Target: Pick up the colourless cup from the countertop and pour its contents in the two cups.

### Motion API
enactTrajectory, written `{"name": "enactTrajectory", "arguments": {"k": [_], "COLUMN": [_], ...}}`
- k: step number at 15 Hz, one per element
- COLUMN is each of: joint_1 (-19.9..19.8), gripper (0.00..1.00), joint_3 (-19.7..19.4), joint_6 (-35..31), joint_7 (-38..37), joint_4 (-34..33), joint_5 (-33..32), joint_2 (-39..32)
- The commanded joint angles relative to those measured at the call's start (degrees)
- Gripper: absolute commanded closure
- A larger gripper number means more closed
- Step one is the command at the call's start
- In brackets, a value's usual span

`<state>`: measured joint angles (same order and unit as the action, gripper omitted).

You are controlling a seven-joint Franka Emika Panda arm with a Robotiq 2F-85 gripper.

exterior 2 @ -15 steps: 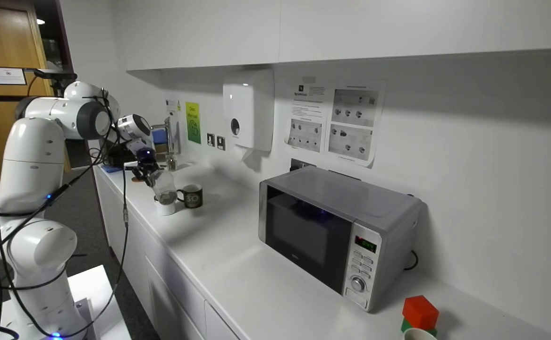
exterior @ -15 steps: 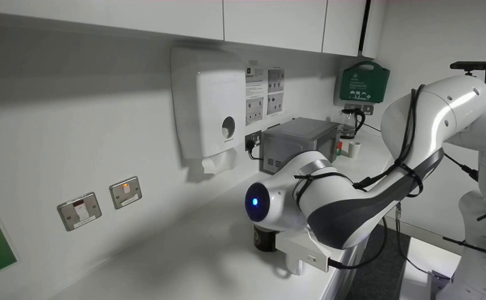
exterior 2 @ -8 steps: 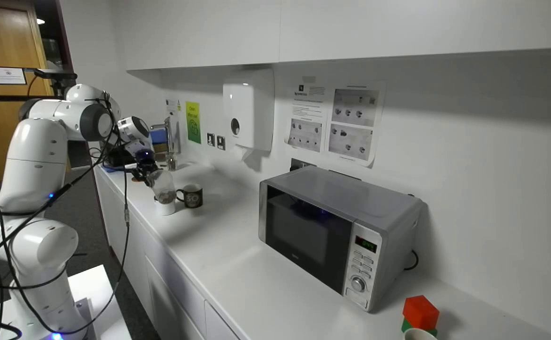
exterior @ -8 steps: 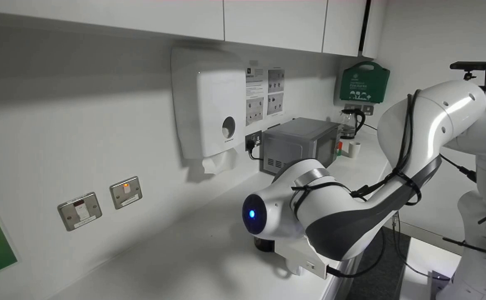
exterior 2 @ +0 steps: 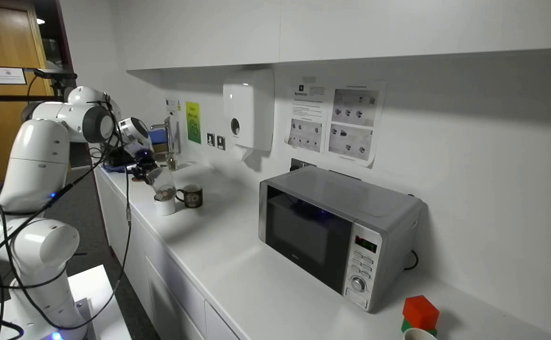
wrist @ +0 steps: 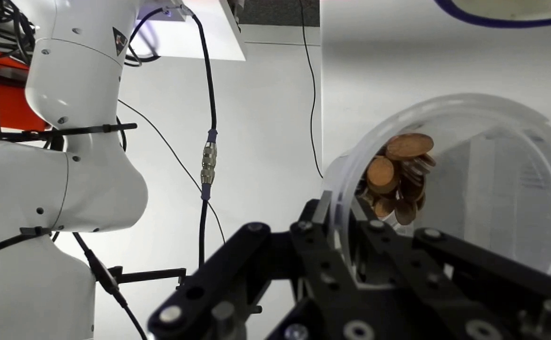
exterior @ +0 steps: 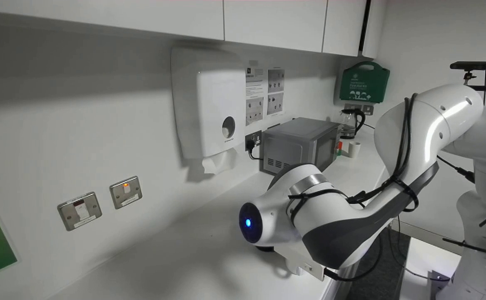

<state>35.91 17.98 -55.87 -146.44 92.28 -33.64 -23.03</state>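
Over the smooth white countertop [exterior 2: 256,283], the glossy arm [exterior: 326,208] sits lower than a second ago. The gripper [wrist: 342,215] clamps its fingers on the thin wall of the colourless cup [wrist: 487,189], one inside, presumably leaving the mouth free. Translucent, tilted, it overlaps the white mug [exterior 2: 164,208] in an exterior view, the likely target; the dark mug [exterior 2: 193,196] stands near. Coppery coins [wrist: 398,172] heap inside.

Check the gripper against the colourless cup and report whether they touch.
Touching. The wrist view shows the gripper pinching the wall of the colourless cup, with one finger inside the rim and one outside.
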Motion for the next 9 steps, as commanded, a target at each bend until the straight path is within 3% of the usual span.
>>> {"name": "enactTrajectory", "arguments": {"k": [1,9], "joint_1": [1.9,2.9], "gripper": [0.98,0.98], "joint_3": [-1.2,-1.6], "joint_6": [4.8,6.7], "joint_7": [-1.2,-1.8], "joint_4": [-3.0,-4.2], "joint_5": [-2.1,-4.4], "joint_2": [-1.3,-2.6]}}
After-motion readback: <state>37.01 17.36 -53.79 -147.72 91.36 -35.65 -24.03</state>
